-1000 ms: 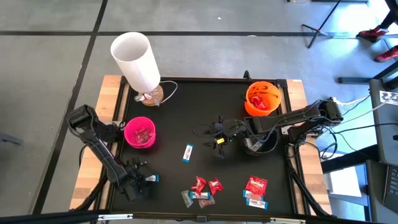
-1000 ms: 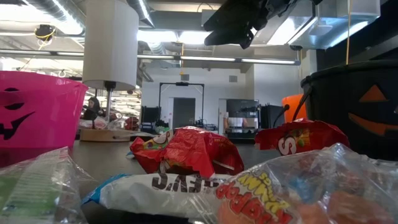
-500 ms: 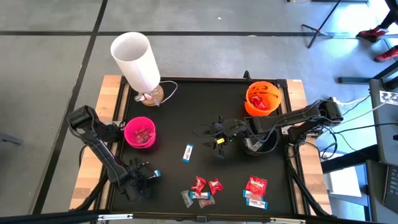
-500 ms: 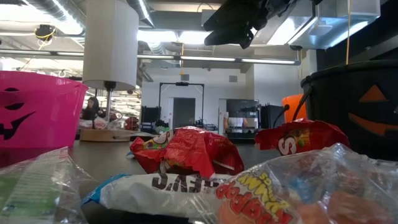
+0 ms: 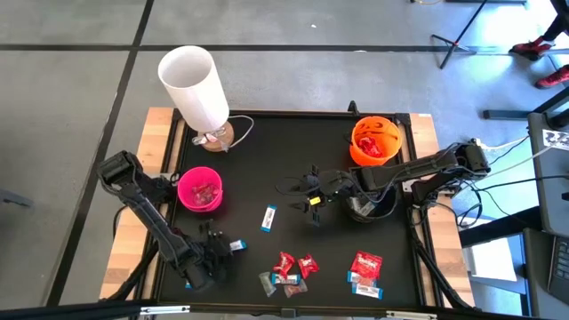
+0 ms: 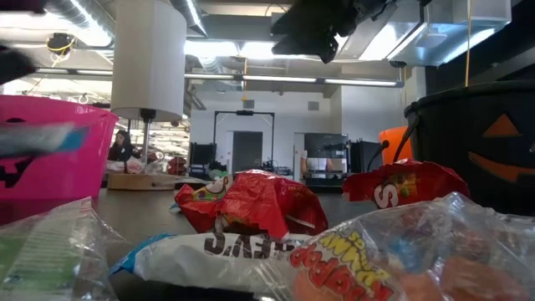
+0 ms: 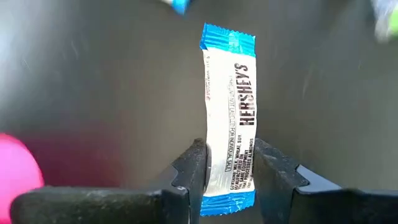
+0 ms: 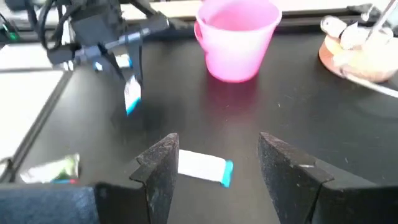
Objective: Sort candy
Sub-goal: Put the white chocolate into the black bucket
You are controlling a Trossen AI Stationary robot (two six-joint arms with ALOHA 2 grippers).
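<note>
Basically the left gripper (image 5: 222,249) is pinched on a blue-and-white Hershey's bar (image 7: 229,121), with its fingers (image 7: 189,168) squeezing only the lower end of the wrapper; most of the bar sticks out free past them. In the right wrist view the same bar (image 8: 132,96) hangs in the air, clear of the black table (image 5: 293,169), near the front-left corner and just beside the pink bowl (image 5: 200,189).

Risks, judged from this:
- The grip is low on a slick wrapper, so the bar could pivot or slide out during a swing, likely dropping short of any bowl.
- Wrong bin: the pink bowl seems to hold reddish sweets, so a drop there may mis-sort. The orange bowl (image 5: 375,140) and black bowl (image 5: 372,203) sit close together on the right side, a long carry.
- The dangling free end could catch a bowl rim if the approach is low, tipping the light pink bowl.
- The lamp (image 5: 197,89) stands behind the pink bowl; a wide arc may clip it.

The right gripper (image 5: 307,194) waits mid-table, fingers (image 8: 158,165) spread and holding nothing, above a second blue-and-white bar (image 5: 268,218). If both arms head for the middle they could collide. The rest of the candy (image 5: 289,271) lies loose near the front edge, red packs (image 5: 366,264) included; a low sweep could scatter it.
</note>
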